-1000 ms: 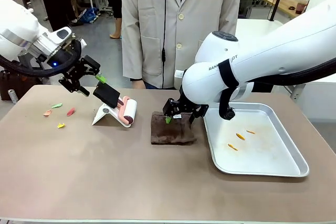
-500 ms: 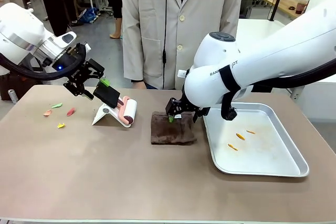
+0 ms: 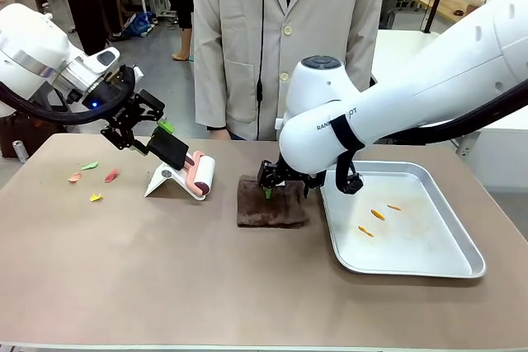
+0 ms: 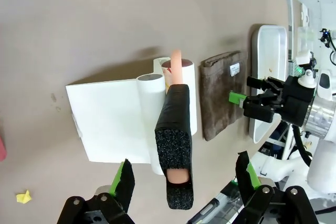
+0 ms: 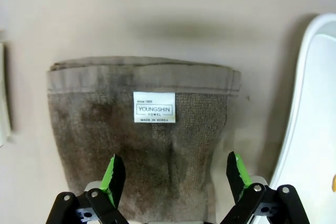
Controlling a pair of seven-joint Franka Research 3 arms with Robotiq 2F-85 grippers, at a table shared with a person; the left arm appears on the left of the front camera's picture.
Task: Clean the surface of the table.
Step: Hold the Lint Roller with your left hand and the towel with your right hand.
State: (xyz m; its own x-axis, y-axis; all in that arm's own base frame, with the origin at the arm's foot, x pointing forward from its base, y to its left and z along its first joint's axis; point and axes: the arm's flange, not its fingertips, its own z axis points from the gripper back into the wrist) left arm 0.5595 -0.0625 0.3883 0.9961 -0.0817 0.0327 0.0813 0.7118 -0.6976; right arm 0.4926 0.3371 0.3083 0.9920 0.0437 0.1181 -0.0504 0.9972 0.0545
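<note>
- Right, from the front view: the table (image 3: 165,286) spreads brown across my screen, with a person (image 3: 280,39) in a pale coat standing at its far edge.
- My left gripper (image 3: 150,136) hangs over the table's far left part, jaws spread wide and holding nothing, right at the black handle (image 3: 169,150) of a lint roller (image 3: 202,175) that leans on a white stand (image 3: 163,179).
- A few coloured scraps (image 3: 89,166) lie on the tabletop to the left of the stand.
- My right gripper (image 3: 286,187) sits low over the far end of a brown towel (image 3: 268,208) lying flat mid-table, just left of a metal tray (image 3: 445,265); its jaws are wide apart too, and empty.
- From the left wrist view: the left gripper (image 4: 184,174) is fully spread, the handle (image 4: 176,129) lies between its fingers with a gap on each side, and the bare table (image 4: 105,19) stretches beyond the stand (image 4: 105,124).
- Farther off there, the towel (image 4: 223,93), the tray (image 4: 270,45) and the right gripper (image 4: 247,98) line up, and a yellow scrap (image 4: 22,198) lies near the frame's corner.
- From the right wrist view: the right gripper (image 5: 176,174) points straight down at the table (image 5: 157,14), fingers spread less wide than the towel (image 5: 142,140), whose white label (image 5: 154,107) faces up.
- I cannot tell whether the fingertips touch the cloth; the tray (image 5: 315,103) rim runs along one side.
</note>
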